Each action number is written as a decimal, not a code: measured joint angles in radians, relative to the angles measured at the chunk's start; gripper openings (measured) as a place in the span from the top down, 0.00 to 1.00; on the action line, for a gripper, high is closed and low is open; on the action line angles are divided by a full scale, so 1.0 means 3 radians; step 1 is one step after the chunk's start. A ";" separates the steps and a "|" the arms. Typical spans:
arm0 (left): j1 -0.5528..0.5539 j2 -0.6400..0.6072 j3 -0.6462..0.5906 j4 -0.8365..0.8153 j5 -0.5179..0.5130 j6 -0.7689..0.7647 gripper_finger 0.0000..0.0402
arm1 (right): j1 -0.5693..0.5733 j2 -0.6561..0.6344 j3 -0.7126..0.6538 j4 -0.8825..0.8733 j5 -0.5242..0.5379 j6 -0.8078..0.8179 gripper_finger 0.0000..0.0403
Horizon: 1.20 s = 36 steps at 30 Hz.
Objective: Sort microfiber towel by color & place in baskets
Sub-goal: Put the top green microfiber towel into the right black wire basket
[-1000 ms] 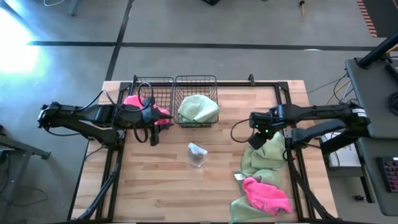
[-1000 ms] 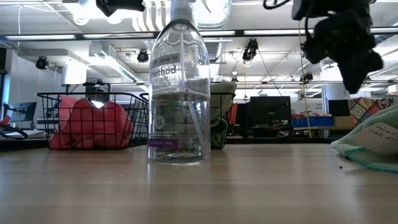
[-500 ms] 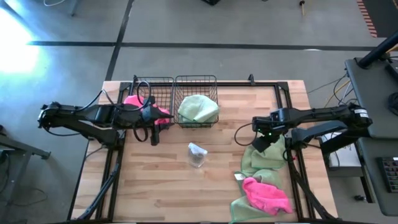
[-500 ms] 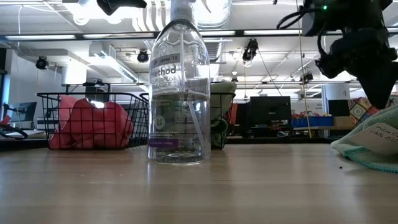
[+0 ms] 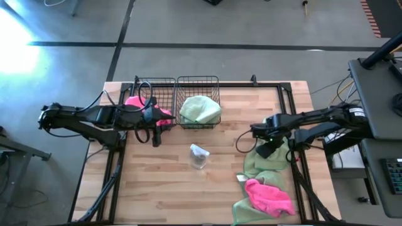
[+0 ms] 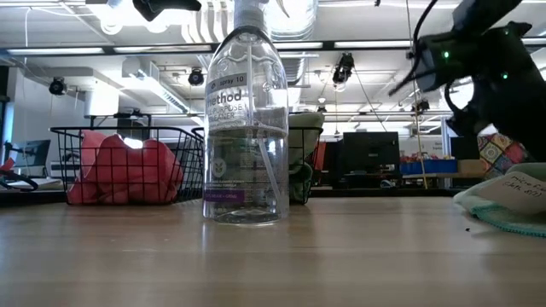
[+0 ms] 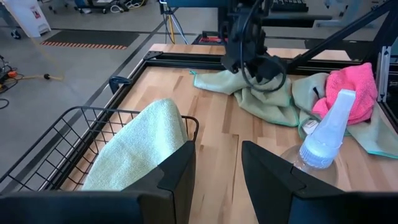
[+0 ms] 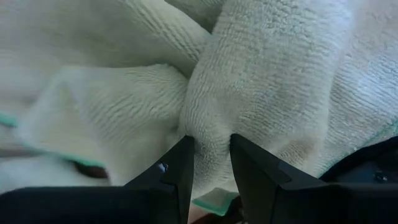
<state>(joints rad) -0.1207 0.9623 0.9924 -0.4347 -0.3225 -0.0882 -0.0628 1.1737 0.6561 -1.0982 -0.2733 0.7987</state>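
On the table's right side lies a heap of pale green towels (image 5: 267,164) with a hot pink towel (image 5: 270,196) on its near part. My right gripper (image 5: 265,149) is down on the heap's far end, part open at a green towel (image 8: 261,81). Both black wire baskets stand at the far edge. The left basket (image 5: 164,85) holds a pink towel (image 5: 135,102), and the right basket (image 5: 198,80) holds a green one (image 5: 200,109). My left gripper (image 5: 154,138) hovers open just near of the left basket, touching nothing. My right gripper has its two fingers part open at a raised fold (image 8: 208,118) of the green towel, coming from above and pointing down. The fold bulges up out of the gap between the fingers (image 8: 180,168). The rest of the towel lies on the table with the heap.
A clear spray bottle (image 5: 199,156) stands mid-table, close before the low camera (image 6: 246,128). A black tube frame (image 5: 295,110) runs along the table's edges. Bare wood lies between the bottle and the towel heap.
My right gripper has come down from above the heap's far end onto the green towel, drifting slightly toward the table's near edge. The left arm has kept still, and the towels in the baskets have not moved.
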 joint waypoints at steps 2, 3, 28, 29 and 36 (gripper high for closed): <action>-0.0001 0.0000 0.0000 -0.0001 0.0000 0.0001 0.71 | 0.0000 0.0073 -0.0080 0.0075 -0.0027 -0.0021 0.75; -0.0001 0.0000 0.0000 0.0000 0.0000 0.0001 0.71 | 0.0000 0.0110 -0.0118 0.0123 -0.0055 -0.0027 0.75; -0.0001 0.0000 0.0000 -0.0003 0.0000 0.0005 0.71 | -0.0003 0.0318 -0.0087 0.0853 -0.0100 0.0044 0.97; -0.0001 0.0000 0.0000 -0.0003 0.0000 0.0005 0.71 | -0.0003 0.0306 -0.0038 0.0853 -0.0096 0.0043 0.97; -0.0001 0.0000 0.0000 -0.0004 0.0000 0.0006 0.71 | -0.0004 0.0239 0.0585 0.0837 0.0196 0.0020 0.97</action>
<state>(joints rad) -0.1210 0.9623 0.9924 -0.4358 -0.3225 -0.0864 -0.0639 1.2455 0.8316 -0.8470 -0.2146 0.8048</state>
